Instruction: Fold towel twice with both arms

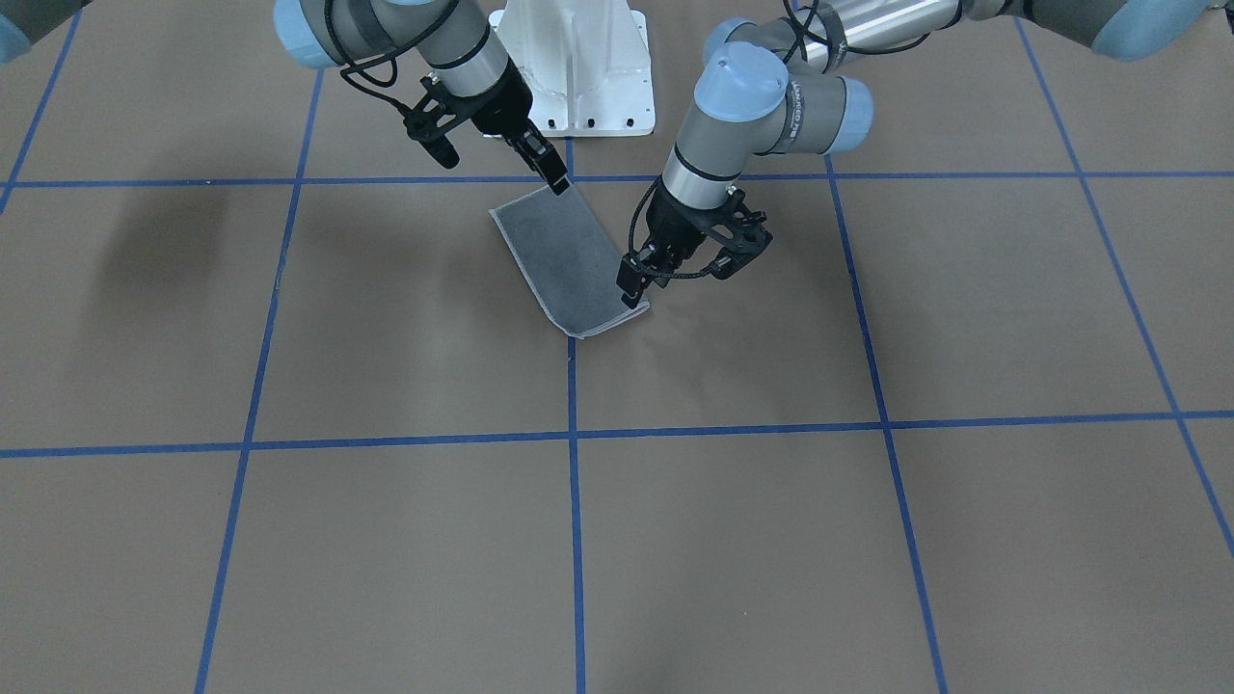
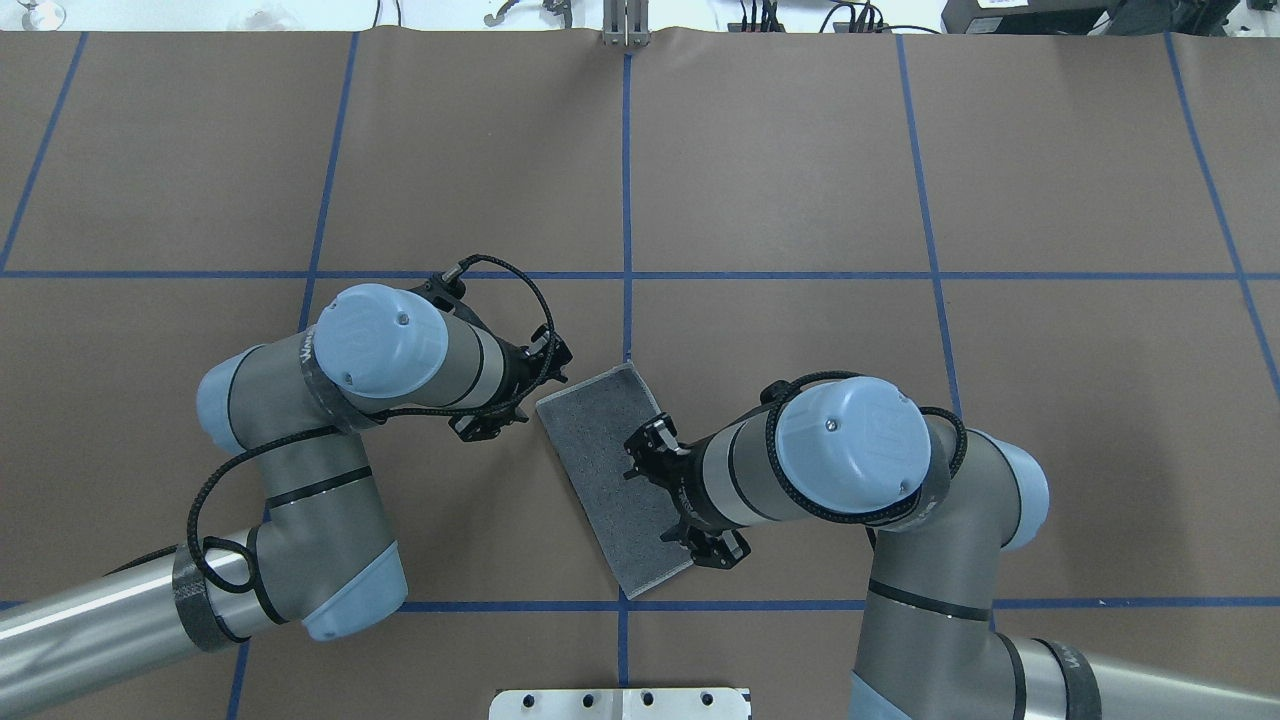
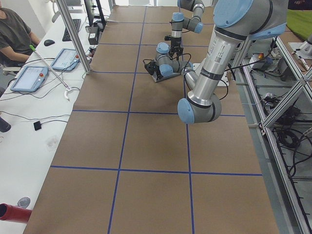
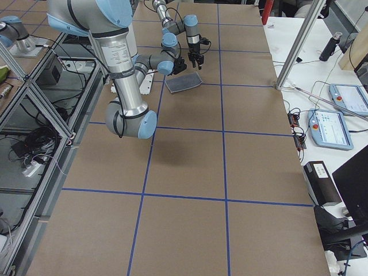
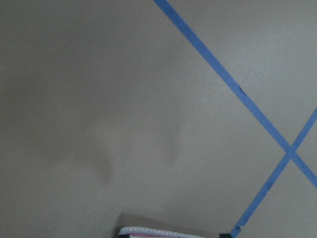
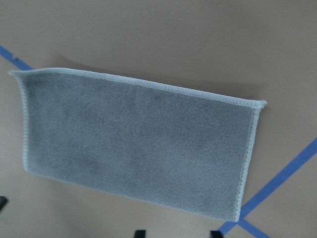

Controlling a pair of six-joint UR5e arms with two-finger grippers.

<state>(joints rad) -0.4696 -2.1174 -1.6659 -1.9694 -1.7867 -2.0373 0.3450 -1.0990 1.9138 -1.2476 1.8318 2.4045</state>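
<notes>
The towel (image 1: 564,255) lies flat on the brown table as a narrow rectangle, grey face up. It also shows in the overhead view (image 2: 610,480), in the exterior right view (image 4: 184,82) and whole in the right wrist view (image 6: 138,144). My left gripper (image 1: 631,289) is low beside the towel's corner farthest from the base. It looks open and holds nothing. The left wrist view shows only the towel's edge (image 5: 153,231), with a line of pink. My right gripper (image 1: 554,178) hovers open over the towel, its fingertips (image 6: 140,233) apart.
The white pedestal base (image 1: 578,77) stands just behind the towel. Blue tape lines (image 1: 574,434) cross the brown table cover. An operator (image 3: 14,34) sits at a side desk with tablets (image 3: 29,78) beyond the table's far long edge.
</notes>
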